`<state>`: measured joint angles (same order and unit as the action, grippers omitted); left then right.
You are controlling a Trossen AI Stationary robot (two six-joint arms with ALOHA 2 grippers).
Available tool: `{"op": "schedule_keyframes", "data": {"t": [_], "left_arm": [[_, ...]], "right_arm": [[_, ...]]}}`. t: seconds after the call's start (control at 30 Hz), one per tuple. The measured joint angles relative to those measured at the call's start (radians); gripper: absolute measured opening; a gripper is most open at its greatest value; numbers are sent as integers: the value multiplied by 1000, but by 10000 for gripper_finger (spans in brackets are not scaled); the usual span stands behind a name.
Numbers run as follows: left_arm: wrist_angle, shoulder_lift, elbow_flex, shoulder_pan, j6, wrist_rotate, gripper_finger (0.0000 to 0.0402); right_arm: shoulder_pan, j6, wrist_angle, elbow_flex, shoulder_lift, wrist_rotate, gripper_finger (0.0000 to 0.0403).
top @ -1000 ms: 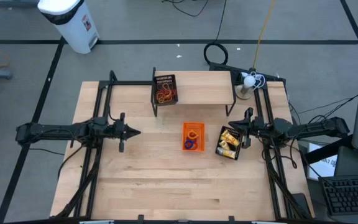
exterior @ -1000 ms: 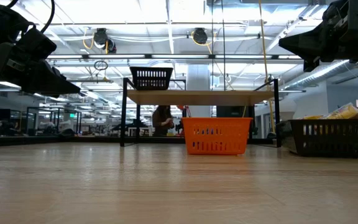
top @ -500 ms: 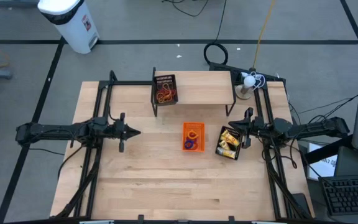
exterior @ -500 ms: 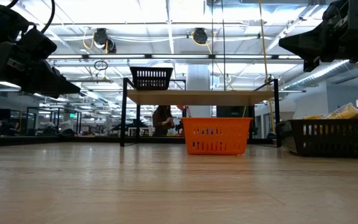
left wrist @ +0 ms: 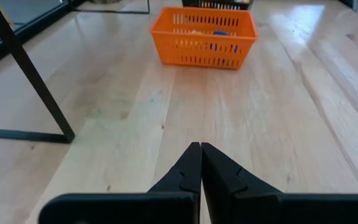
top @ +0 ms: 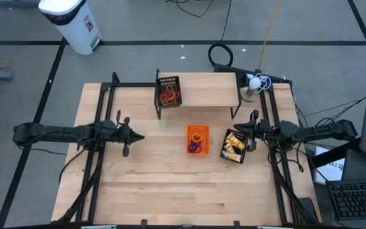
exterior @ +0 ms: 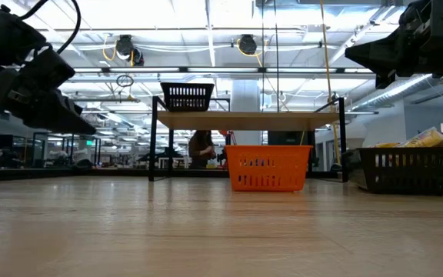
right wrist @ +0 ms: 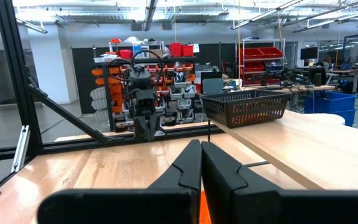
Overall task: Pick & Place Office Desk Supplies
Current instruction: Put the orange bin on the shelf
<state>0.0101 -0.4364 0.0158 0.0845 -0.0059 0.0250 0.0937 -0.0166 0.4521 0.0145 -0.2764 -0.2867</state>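
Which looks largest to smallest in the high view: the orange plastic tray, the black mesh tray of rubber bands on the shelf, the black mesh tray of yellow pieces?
1. Black mesh tray of rubber bands, on the raised shelf and so nearer the camera, which may flatter it.
2-3. Black mesh tray of yellow pieces and orange plastic tray: too alike to rank.

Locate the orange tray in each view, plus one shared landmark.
High view: orange tray, table centre, just left of the black mesh tray.
Low view: centre, on the table.
Left wrist view: ahead, past the shut fingers.
Right wrist view: only an orange sliver behind the fingers.
Shared landmark: the raised wooden shelf.
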Motion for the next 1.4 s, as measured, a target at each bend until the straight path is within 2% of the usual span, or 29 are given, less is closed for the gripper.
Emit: {"op": "schedule_keyframes", "data": {"t": [0.17,0.47,0.73,1.4], "left_arm": [[2,-9,0,0,-8,0,20],[3,-9,0,0,-9,0,2],[5,-9,-1,0,-12,-1,22],[1,-9,-1,0,-23,-2,24]], "right_arm": [[0,1,0,0,0,0,0],[0,2,0,0,-22,0,0],[0,2,10,0,-30,0,0],[0,-6,11,0,-30,0,0]]}}
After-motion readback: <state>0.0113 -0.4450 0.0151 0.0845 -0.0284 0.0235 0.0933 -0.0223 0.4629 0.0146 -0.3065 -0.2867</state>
